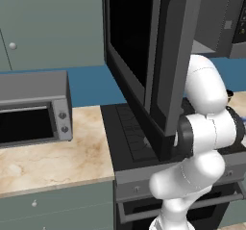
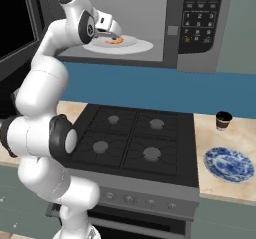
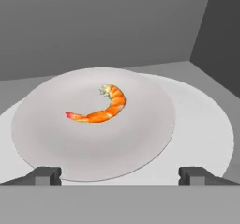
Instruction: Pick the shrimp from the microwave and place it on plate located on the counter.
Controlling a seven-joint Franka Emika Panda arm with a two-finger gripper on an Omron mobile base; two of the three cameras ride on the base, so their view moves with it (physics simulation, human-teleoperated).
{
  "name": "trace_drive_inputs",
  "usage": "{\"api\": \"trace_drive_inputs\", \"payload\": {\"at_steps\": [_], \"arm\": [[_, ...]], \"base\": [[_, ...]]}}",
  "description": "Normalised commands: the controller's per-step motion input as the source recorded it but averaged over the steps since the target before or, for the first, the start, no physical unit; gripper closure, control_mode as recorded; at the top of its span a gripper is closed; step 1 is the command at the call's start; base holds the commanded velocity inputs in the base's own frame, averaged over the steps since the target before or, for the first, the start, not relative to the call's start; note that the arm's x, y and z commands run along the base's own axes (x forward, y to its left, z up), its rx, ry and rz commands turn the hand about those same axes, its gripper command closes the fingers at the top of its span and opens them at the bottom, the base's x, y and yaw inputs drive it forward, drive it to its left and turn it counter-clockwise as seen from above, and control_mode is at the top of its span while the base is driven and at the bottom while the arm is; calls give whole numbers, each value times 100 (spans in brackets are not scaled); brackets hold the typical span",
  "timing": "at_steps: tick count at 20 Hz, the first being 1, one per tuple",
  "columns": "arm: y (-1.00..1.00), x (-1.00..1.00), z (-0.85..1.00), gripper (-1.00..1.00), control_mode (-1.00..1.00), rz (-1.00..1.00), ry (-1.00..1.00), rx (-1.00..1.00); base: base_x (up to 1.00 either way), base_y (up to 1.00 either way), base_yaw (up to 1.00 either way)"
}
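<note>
An orange curled shrimp [image 3: 105, 109] lies on a pale round dish [image 3: 51, 138] inside the dark grey microwave [image 2: 200, 23], whose tall black-glass door [image 1: 144, 46] hangs open. My gripper [image 3: 120, 176] is open, its two fingertips spread wide at the near rim of the dish, short of the shrimp and not touching it. In the right base view the gripper [image 2: 111, 33] reaches into the cavity just left of the shrimp [image 2: 114, 41]. The blue-and-white plate [image 2: 229, 164] sits bare on the beige marble counter [image 2: 207, 133] at the right.
Below the microwave lies a black stovetop [image 2: 135, 138] with several burners. A dark cup with a pale rim [image 2: 223, 120] stands behind the patterned plate. A silver countertop oven [image 1: 33, 108] rests on the left stretch of counter [image 1: 57, 157].
</note>
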Motion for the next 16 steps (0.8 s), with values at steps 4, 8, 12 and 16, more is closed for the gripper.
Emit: {"api": "trace_drive_inputs", "payload": {"at_steps": [4, 8, 12, 16], "arm": [[0, 63, 0, -100, -100, 1, 3, 2], [0, 52, 0, -100, -100, 1, 7, 1], [-8, 44, -4, -100, -100, 3, 7, 3], [-5, 41, -15, -100, -100, 5, 1, 1]], "base": [[0, 0, 0], [0, 0, 0], [0, 0, 0], [0, 0, 0]]}}
